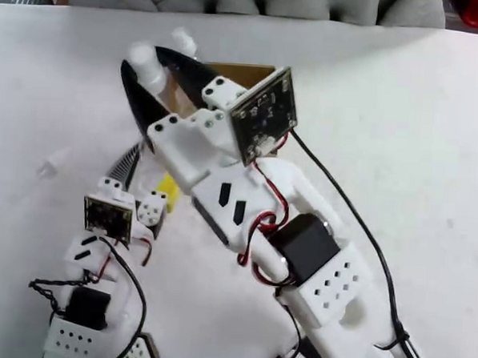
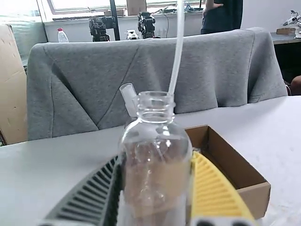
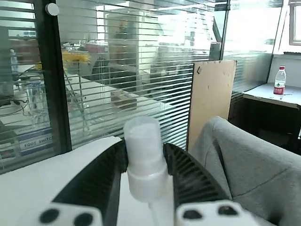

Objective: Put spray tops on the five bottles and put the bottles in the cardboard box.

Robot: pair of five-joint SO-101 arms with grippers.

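On the white table (image 1: 403, 115), two arms side by side, items as follows.

Item 1: left gripper (image 1: 147, 174), one grey jaw and one yellow, near the table's front left. The jaws are closed against either side of a clear bottle (image 2: 155, 160), the gap between them no wider than the bottle's body. The bottle stands upright in the grip, its neck open with no top fitted.

Item 2: right gripper (image 1: 145, 66), black ribbed jaws, raised above the far part of the table and over the bottle. The jaws are pinched on the collar of a white spray top (image 3: 143, 136), held upright with its head above the jaws.

Item 3: thin white tube (image 2: 176, 47), hanging from the spray top. Its lower end reaches the rim of the bottle's mouth; whether it has entered the neck cannot be told.

Item 4: cardboard box (image 2: 230, 165), brown and open-topped, resting on the table just beyond the left gripper on the yellow jaw's side. From above, the right arm covers most of it.

Item 5: small clear object (image 1: 51, 165), lying on the table apart from the left arm, too blurred to identify.

Item 6: grey upholstered seat back (image 2: 94, 80), at the table's far edge.
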